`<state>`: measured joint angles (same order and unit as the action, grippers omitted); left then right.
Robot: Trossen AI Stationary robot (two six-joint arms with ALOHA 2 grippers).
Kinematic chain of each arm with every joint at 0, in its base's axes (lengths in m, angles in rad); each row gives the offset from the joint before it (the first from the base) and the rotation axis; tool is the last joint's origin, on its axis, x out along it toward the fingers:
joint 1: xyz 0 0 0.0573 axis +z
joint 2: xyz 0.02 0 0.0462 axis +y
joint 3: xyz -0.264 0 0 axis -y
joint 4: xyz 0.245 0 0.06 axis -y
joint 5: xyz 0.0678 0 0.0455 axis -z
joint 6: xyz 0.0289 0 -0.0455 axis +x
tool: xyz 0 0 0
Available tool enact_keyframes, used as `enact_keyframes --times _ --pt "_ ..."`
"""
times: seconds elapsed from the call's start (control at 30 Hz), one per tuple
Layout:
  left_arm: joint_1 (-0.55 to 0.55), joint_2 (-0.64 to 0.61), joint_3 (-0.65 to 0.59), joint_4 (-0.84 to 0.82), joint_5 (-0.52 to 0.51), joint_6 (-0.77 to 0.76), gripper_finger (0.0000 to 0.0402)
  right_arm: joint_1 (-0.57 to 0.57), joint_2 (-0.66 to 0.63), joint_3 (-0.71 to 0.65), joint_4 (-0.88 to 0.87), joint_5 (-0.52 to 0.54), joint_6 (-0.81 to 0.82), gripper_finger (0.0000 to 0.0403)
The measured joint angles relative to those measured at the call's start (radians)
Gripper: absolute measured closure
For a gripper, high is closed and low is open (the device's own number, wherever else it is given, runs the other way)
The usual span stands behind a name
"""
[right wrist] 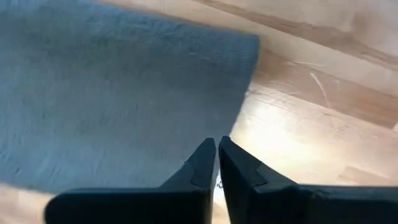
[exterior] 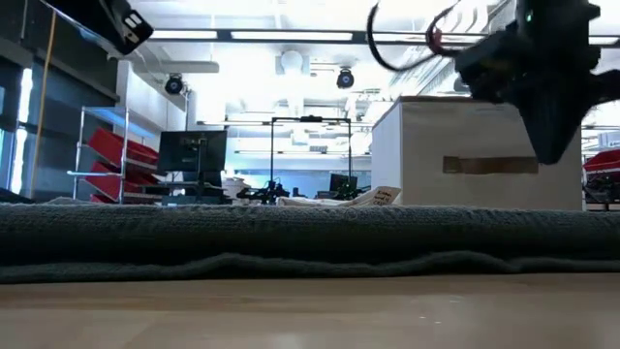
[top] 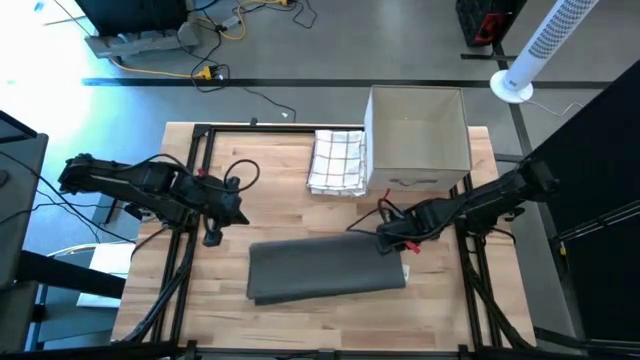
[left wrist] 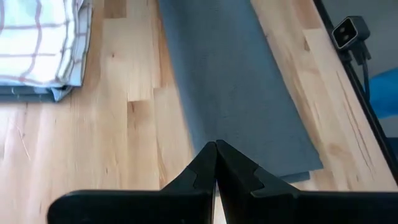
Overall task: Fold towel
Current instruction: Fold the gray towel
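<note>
Half towel (exterior: 310, 237) beyond low-cam view.

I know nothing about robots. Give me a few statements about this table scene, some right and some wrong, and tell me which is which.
1. The grey towel lies folded into a long strip. True.
2. The left hand grips the towel. False: it is shut on nothing, over bare wood beside the towel.
3. A checked cloth lies beside the white box. True.
4. The right hand is wide open. False: its fingers are shut, at the towel's corner.
5. The grey towel sits inside the box. False: it lies on the wooden table.
</note>
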<state>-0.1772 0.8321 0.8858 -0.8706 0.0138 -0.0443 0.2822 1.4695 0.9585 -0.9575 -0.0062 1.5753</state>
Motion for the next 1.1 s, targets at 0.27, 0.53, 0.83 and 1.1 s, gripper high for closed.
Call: enact_keyframes --times 0.27,0.53,0.83,1.1 --pt "0.0 -0.001 -0.094 0.014 0.003 -0.006 0.0401 0.0 0.023 -0.008 0.0 0.023 0.06 0.024" --pt "0.0 -0.001 -0.147 0.121 0.004 -0.043 0.0401 0.0 0.144 -0.008 0.041 -0.015 0.018 0.0196" --pt "0.0 -0.001 -0.147 0.133 0.005 -0.05 0.0401 0.0 0.212 -0.03 0.119 -0.057 -0.001 0.0216" --pt "0.0 -0.001 -0.147 0.133 0.007 -0.076 0.0401 0.015 0.176 -0.147 0.293 -0.073 0.101 0.0227"
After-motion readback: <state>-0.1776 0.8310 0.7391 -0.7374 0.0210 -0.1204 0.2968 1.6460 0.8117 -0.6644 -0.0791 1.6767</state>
